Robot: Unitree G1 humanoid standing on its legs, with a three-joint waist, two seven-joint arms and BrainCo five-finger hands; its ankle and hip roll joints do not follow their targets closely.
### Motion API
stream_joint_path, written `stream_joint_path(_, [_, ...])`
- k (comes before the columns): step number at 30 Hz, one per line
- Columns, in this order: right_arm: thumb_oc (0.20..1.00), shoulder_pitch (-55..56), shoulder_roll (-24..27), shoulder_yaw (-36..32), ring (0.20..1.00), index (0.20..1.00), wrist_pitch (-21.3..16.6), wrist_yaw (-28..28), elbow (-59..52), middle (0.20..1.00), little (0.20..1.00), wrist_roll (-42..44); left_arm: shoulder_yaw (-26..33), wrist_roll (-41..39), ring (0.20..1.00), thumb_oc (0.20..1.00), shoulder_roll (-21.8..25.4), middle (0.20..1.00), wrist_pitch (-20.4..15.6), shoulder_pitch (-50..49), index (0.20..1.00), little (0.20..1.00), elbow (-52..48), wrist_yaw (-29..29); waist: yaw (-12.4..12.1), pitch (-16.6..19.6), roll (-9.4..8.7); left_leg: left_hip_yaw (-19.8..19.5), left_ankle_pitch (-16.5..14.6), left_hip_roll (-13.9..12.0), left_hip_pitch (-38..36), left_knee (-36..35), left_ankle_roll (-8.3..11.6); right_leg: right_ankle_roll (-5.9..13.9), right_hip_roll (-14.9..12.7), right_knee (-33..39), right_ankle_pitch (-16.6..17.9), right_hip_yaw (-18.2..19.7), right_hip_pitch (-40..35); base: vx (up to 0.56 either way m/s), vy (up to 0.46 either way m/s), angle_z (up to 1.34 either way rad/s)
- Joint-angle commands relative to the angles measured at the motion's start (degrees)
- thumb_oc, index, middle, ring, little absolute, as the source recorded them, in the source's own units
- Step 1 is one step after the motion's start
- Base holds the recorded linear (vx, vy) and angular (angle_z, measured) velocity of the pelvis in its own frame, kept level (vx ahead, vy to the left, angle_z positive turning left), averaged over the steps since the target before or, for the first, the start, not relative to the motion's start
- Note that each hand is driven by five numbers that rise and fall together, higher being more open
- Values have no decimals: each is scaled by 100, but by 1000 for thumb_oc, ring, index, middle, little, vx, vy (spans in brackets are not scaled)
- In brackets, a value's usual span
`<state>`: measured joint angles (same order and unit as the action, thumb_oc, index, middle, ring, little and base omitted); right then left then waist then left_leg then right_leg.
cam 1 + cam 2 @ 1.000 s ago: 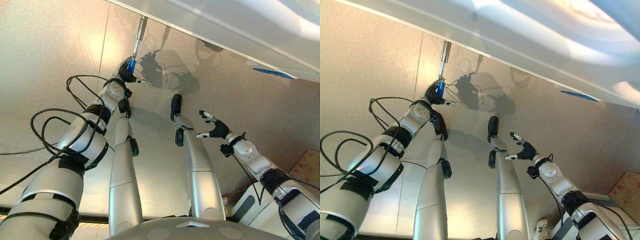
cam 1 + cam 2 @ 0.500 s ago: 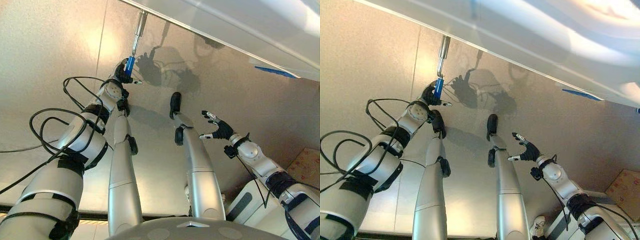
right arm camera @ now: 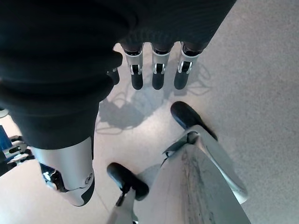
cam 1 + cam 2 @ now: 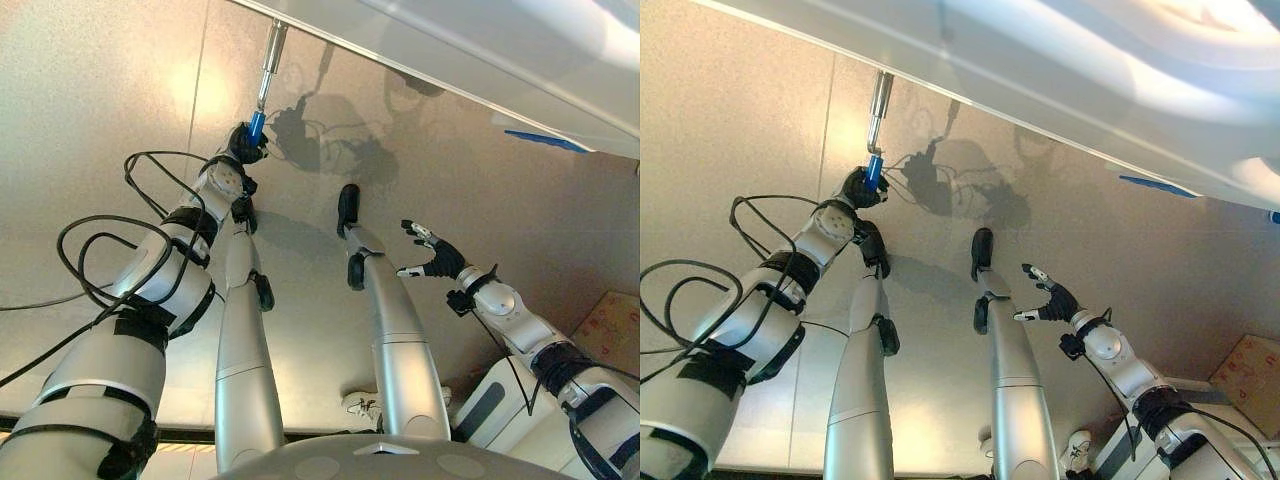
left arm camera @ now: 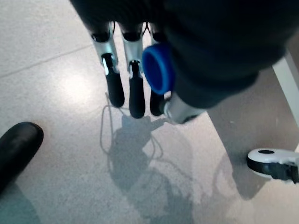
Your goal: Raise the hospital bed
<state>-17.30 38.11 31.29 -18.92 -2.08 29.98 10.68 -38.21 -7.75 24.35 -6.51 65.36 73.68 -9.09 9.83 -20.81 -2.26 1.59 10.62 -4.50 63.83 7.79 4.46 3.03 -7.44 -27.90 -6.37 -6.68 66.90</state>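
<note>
The hospital bed's pale frame [image 4: 450, 50] runs across the far side. A metal crank shaft [image 4: 268, 60] hangs down from its edge and ends in a blue grip [image 4: 256, 123]. My left hand [image 4: 243, 145] is shut on that grip; in the left wrist view the blue grip's round end [image 5: 158, 68] sits against the palm, with the fingers [image 5: 114, 79] wrapped beside it. My right hand [image 4: 437, 260] floats over the floor on the right, well away from the crank, its fingers [image 3: 156, 70] relaxed and holding nothing.
A bed caster wheel [image 5: 273, 164] stands on the floor close to my left hand. A strip of blue tape [image 4: 545, 142] lies on the floor under the bed's edge. A cardboard box [image 4: 615, 330] sits at the lower right.
My left hand has closed around the blue grip. The right hand has hardly moved.
</note>
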Motion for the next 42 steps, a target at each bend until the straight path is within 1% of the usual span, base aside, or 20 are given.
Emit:
stream_joint_path(1, [1000,417,253,-36,1000,1000,-215,-12,-279,1000,1000,-186,27,187,200,200,-46,200,-106,323,200,200,148,-43,-135,-77,-88,-87,-1140,-5,-120,1065,-174,426,240,1245,1150,274,-270,0,0,0])
stream_joint_path(13, [1000,418,271,15,1000,1000,-207,9,-255,1000,1000,-271,57,182,200,200,-26,200,-114,267,200,200,98,-24,-143,-54,-85,-88,-1137,-3,-140,1062,-162,424,238,1240,1147,273,-291,0,0,0])
stream_joint_path(24, [1000,379,273,121,1000,1000,-198,23,-219,1000,1000,-312,-27,235,200,200,-105,200,-123,310,200,200,32,-57,-151,-83,-88,-90,-1135,-12,-185,1054,-152,415,239,1230,1141,278,-313,0,0,0])
stream_joint_path(36, [1000,381,264,207,1000,1000,-180,2,-274,1000,1000,-284,-158,272,200,200,-329,200,-160,335,200,200,-214,-60,-118,-133,-76,-56,-1135,-28,-242,1036,-131,416,263,1228,1134,306,-327,0,0,0])
stream_joint_path(42, [1000,435,289,229,1000,1000,-183,19,-266,1000,1000,-304,-238,139,200,200,-565,200,-221,329,200,200,-467,-77,-113,-129,-48,-39,-1121,-28,-280,996,-123,415,265,1210,1122,299,-331,0,0,0])
